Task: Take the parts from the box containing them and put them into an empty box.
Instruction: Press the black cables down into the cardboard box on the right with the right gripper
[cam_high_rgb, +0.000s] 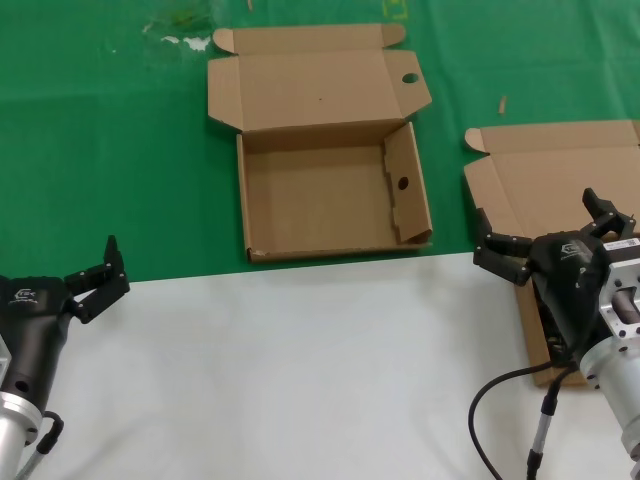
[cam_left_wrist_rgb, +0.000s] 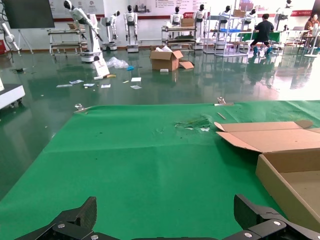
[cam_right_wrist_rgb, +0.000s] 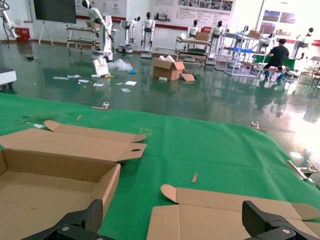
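My right gripper (cam_high_rgb: 545, 238), fingers spread, hovers over the box containing them (cam_high_rgb: 560, 170) at three o'clock; my left gripper (cam_high_rgb: 100, 275) waits open at eight.

Green mat and white table surface

A green mat (cam_high_rgb: 120, 150) covers the far part; a white surface (cam_high_rgb: 280, 370) lies near. White scraps (cam_high_rgb: 185, 40) and a small brown chip (cam_high_rgb: 502, 104) rest on the mat.

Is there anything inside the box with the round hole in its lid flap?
No: in the head view the holed-lid box shows only bare cardboard floor, with no cords inside.
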